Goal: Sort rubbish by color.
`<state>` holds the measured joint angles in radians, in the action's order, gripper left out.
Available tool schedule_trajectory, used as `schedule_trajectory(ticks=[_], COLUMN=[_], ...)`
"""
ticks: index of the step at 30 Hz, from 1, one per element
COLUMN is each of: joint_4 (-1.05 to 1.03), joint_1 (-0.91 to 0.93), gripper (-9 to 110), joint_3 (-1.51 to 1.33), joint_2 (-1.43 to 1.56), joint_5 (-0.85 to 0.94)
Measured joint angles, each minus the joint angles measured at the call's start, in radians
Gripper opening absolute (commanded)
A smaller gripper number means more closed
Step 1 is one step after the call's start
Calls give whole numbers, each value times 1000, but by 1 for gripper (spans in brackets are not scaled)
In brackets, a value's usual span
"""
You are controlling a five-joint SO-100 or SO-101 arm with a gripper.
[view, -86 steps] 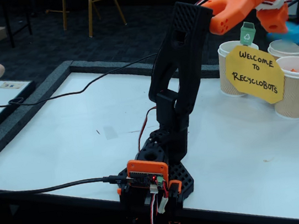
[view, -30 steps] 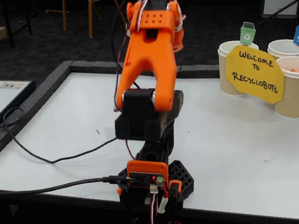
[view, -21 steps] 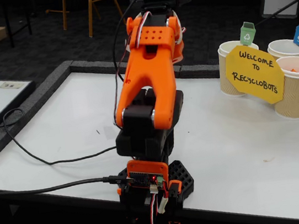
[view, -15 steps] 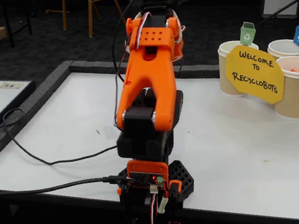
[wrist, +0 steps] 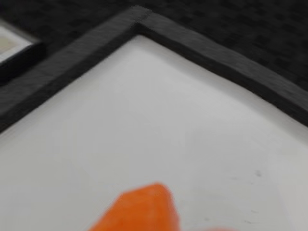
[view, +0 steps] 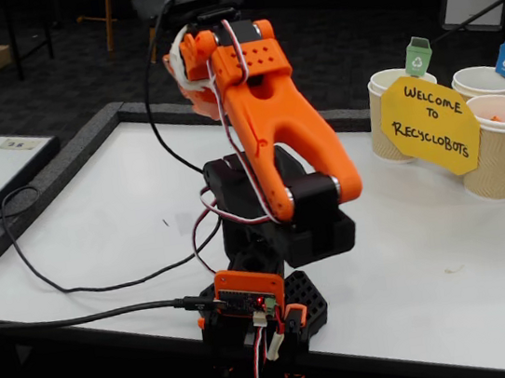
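My gripper (wrist: pixel 144 211) shows only one blurred orange tip at 6 o'clock in the wrist view, so I cannot tell its opening. I see no rubbish on the table (view: pixel 123 207); the cups (view: pixel 501 149) wait at 2 o'clock in the fixed view for sorting.

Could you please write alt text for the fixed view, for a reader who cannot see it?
An orange and black robot arm stands folded at the near edge of a white table, its gripper partly hidden behind the arm. At the far right stand three beige paper cups with coloured tags and a yellow "Welcome to Recyclobots" sign. No loose rubbish is visible.
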<state>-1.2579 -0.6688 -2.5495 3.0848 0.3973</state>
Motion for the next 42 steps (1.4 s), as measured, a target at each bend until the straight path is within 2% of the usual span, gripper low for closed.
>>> schedule_trajectory(ticks=[8, 21, 42], joint_4=[-35, 5, 178], joint_1=[-77, -60, 739], gripper=[0, 0, 0], joint_3=[20, 41, 74], joint_2=[-152, -189, -190], joint_5=[0, 0, 0])
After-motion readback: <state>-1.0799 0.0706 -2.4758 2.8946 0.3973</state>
